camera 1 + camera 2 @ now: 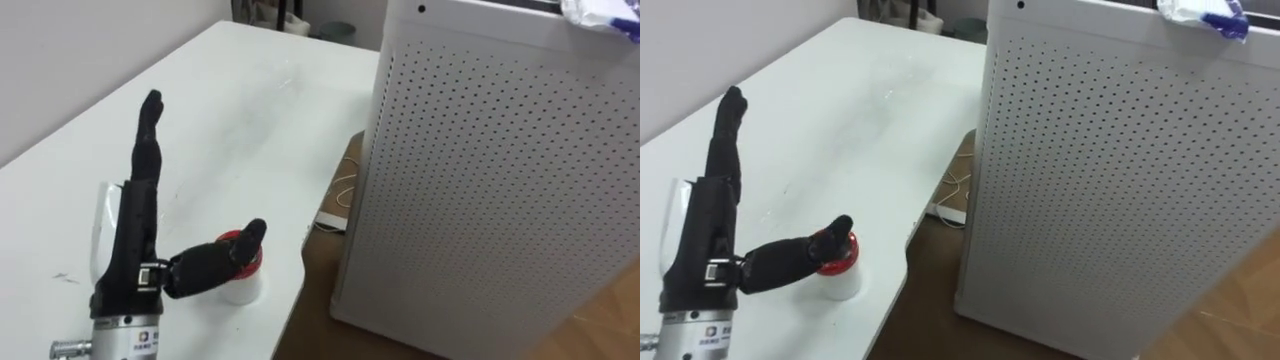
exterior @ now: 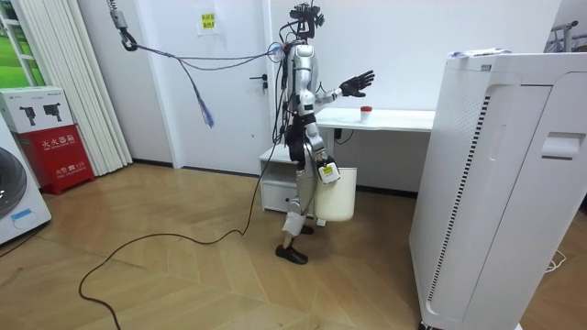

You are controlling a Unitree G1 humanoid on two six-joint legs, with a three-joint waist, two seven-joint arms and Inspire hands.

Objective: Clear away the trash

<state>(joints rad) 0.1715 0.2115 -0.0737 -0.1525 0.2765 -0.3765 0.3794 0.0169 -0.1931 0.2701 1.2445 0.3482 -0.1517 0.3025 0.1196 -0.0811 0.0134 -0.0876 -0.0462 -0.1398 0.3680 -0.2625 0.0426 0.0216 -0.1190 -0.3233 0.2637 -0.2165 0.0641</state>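
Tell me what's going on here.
The robot stands at the white table with its left hand open over the tabletop, thumb right by the red cap of a small white bottle, which it has not yet gripped. Its right hand is down at its side, at a white bucket. A crumpled wrapper lies on the tall white perforated unit.

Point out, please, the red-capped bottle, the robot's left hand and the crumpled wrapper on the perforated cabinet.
red-capped bottle (image 1: 243, 290): left eye view, white body.
left hand (image 1: 132, 238): left eye view, its middle.
crumpled wrapper (image 1: 1188, 12): right eye view, white part.
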